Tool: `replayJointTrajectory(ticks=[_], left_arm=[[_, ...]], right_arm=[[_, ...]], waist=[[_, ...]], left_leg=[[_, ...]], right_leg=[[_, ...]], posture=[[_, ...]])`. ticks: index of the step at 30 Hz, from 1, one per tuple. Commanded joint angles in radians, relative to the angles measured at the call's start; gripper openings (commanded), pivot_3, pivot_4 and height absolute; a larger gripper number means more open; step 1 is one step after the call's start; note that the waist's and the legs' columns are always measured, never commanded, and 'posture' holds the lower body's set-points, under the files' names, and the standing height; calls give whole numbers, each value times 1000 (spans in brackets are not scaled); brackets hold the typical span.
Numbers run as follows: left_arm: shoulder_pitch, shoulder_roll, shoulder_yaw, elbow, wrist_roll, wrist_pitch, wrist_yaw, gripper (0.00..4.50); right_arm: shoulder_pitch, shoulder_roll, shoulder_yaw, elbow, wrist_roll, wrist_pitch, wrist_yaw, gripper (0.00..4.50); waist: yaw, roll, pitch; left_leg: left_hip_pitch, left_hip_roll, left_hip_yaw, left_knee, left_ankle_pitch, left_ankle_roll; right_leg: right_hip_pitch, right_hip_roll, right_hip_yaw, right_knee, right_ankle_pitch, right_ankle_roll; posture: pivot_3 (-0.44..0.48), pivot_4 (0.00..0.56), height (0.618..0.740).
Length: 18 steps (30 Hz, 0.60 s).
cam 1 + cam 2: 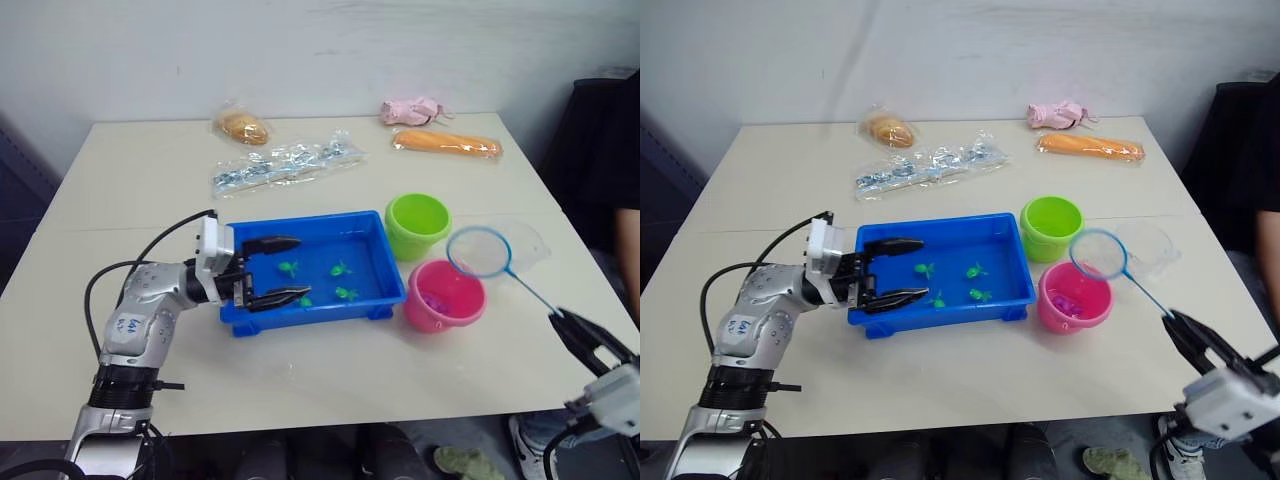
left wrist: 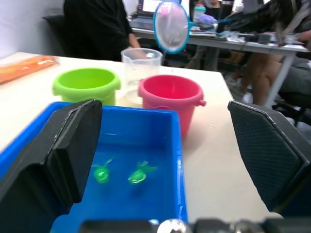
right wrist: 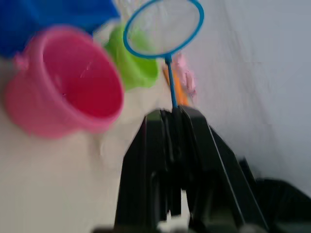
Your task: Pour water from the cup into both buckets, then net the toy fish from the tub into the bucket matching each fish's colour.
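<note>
— Which step is this?

— The netting, by my reading. The right hand (image 1: 572,330) is clenched on the thin blue handle of the net (image 1: 480,251), and the hoop hangs above the pink bucket (image 1: 444,296), between it and the clear cup (image 1: 1148,248). I'd judge a pink fish is being tipped out or has just gone in.

— And the left hand (image 1: 275,270)?

— Released, fingers spread, at the near-left end of the blue tub (image 1: 312,270), one finger over the water and the other along the near rim. It is hovering above the tub, not touching it.

— What's in the containers?

— The tub holds shallow water and four green fish (image 1: 340,269) spread across its middle; I see no pink ones there. The pink bucket has small purplish-pink shapes at the bottom. The green bucket (image 1: 417,224), just behind it and beside the tub's far-right corner, looks free of fish; whether there's water, I can't tell. The cup stands upright on the table (image 1: 120,170) and appears empty.

— Next move?

— Swing the hoop left over the tub, dip under a green fish, lift level, and carry it to the green bucket.
</note>
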Motion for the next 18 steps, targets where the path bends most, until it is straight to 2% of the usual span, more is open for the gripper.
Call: replayJointTrajectory(ticks=[1,3,7,12,15,18], left_arm=[[49,32,73,-18,-7,-48,7,4471],[91,50,110,-38,-9,-63,16,4471],[177,81,156,-112,-20,-67,36,4471],[288,121,188,-210,-29,-46,47,4471],[321,143,190,-244,-33,-30,49,4471],[348,154,195,-275,-40,-7,65,4471]], right_arm=[[-50,-98,34,-98,224,201,112,0],[-139,-185,97,-112,276,329,163,0],[-394,-280,262,-52,220,476,205,0],[-787,-236,531,155,26,436,313,0],[-951,-182,650,282,-49,386,408,0],[-1052,-134,722,373,-84,339,496,0]], waist=[[3,0,0],[3,0,0],[1,-1,1],[3,-1,1],[1,-1,2],[1,0,2]], left_leg=[[0,0,-1,0,0,0],[0,0,-1,0,-1,0],[0,0,0,1,-1,1],[-3,-1,-1,1,-1,0],[-3,-1,0,0,-1,0],[-4,-1,0,0,-1,0]], right_leg=[[1,0,0,0,0,0],[1,-1,-1,0,0,-1],[-1,-3,-1,0,0,-1],[-2,-3,-2,-2,0,-1],[-3,-2,-3,-2,0,-1],[-4,-2,-3,-1,0,-1]], posture=[[0,150,740],[0,150,740],[0,150,740],[0,150,740],[0,150,740],[0,150,740]])
